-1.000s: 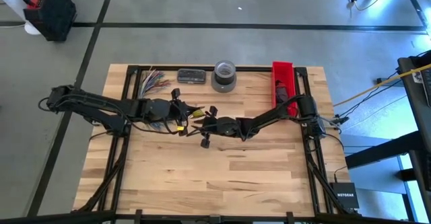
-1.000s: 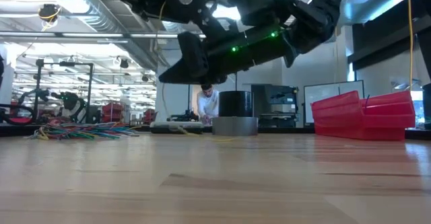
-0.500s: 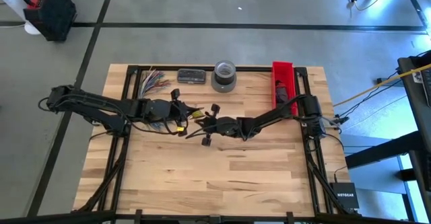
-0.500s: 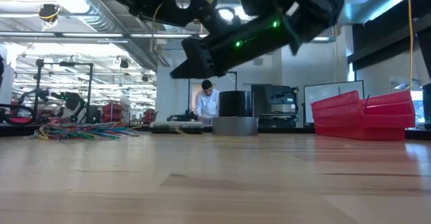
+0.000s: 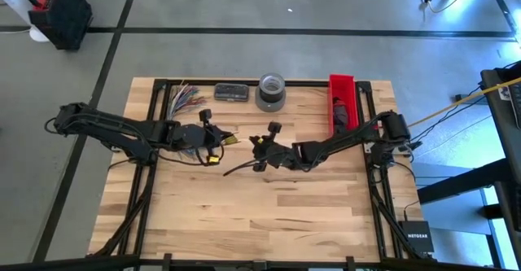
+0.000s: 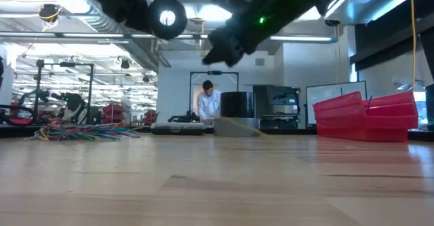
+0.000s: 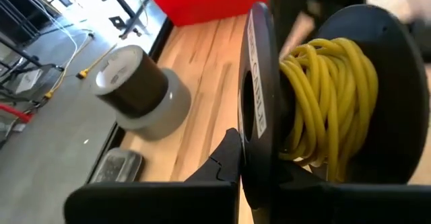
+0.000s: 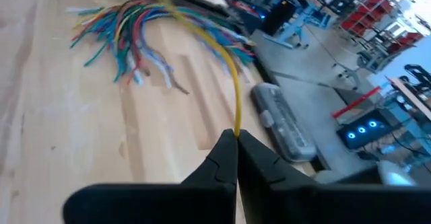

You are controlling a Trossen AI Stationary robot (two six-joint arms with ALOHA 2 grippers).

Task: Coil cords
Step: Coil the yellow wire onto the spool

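The right gripper [image 8: 236, 138] pinches the yellow cord [image 8: 232, 93] tight above the table's middle. The left gripper [image 7: 236, 167] is clamped on the spool [image 7: 323, 103]. The cord looks thin, light and bendy, so hold it near the spool.

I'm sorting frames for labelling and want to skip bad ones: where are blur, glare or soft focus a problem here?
Low view: both arms overhead are motion-smeared and backlit by bright ceiling lights, while the red bin stays sharp. Right wrist view: the yellow cord pinched in the right gripper blurs toward the far end. Left wrist view: the spool is crisp; the tape roll looks slightly soft.
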